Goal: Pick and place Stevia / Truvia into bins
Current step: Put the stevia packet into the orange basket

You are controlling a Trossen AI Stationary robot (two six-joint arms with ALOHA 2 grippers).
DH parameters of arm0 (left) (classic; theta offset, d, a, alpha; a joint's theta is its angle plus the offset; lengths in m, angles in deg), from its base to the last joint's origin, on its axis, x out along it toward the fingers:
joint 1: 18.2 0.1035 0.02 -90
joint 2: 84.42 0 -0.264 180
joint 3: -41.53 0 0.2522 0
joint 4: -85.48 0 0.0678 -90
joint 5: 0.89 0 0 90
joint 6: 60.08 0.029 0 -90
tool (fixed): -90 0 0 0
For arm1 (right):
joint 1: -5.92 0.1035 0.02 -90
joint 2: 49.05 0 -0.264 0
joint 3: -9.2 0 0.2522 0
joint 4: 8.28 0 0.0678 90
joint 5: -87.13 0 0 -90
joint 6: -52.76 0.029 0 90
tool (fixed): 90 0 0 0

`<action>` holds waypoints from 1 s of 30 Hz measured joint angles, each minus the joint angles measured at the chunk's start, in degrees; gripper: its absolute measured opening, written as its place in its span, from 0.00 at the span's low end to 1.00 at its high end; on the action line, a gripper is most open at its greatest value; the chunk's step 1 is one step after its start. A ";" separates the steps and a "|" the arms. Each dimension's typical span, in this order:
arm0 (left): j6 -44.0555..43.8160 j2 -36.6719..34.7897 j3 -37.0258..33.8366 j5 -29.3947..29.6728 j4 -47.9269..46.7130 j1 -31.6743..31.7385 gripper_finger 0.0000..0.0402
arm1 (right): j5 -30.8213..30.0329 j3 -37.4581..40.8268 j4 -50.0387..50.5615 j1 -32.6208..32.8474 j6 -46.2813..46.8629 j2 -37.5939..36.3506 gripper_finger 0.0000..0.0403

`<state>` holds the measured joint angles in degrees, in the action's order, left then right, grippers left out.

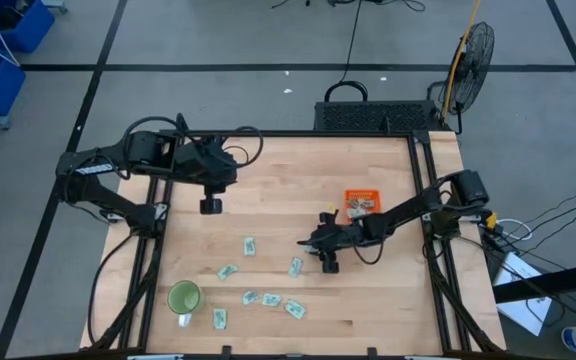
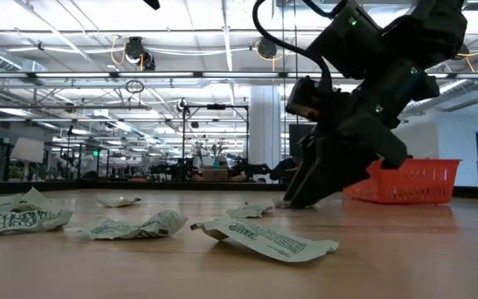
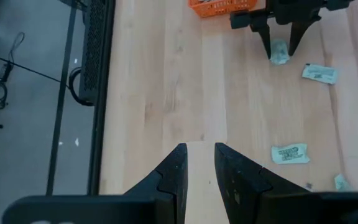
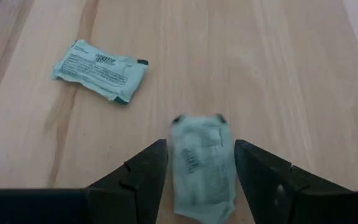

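My right gripper (image 1: 320, 243) is low over the middle of the table, open and pointing down. One pale green sachet (image 4: 201, 165) lies flat on the wood between its two fingers; the left wrist view shows this sachet (image 3: 279, 53) under the fingertips too. Several more sachets lie scattered toward the near left, such as one (image 1: 250, 246) and another (image 1: 294, 309). The orange tray (image 1: 361, 203) stands just beyond the right gripper toward the far edge, with sachets in it. My left gripper (image 1: 210, 205) hangs slightly open over bare wood at the far left. My right gripper comes from above with one finger (image 4: 145, 168) along each long edge of the sachet, which lies flat on the table. The sachet's edges (image 4: 229, 155) reach right up to the fingers' inner faces; whether they touch, I cannot tell.
A round green cup (image 1: 184, 297) stands near the near left corner among the sachets. Another sachet (image 4: 99, 70) lies a little ahead of the right gripper. The table's black frame rails run along both sides. Bare wood lies between the two arms.
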<state>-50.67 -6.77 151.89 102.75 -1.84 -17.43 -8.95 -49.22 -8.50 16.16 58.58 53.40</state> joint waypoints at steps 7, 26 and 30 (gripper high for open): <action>0.85 0.00 0.00 0.00 0.02 0.00 0.22 | -0.10 -0.07 1.71 -0.04 -0.03 0.23 0.35; -1.05 0.00 0.00 -0.03 0.02 0.00 0.22 | -16.72 0.19 27.04 -0.15 1.45 -22.25 0.02; -1.54 0.00 0.00 -0.06 0.03 0.00 0.22 | -23.48 0.27 38.48 -0.20 9.44 -31.45 0.01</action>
<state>-52.21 -6.77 151.89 102.69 -1.81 -17.43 -32.43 -48.96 29.99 15.96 68.03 21.94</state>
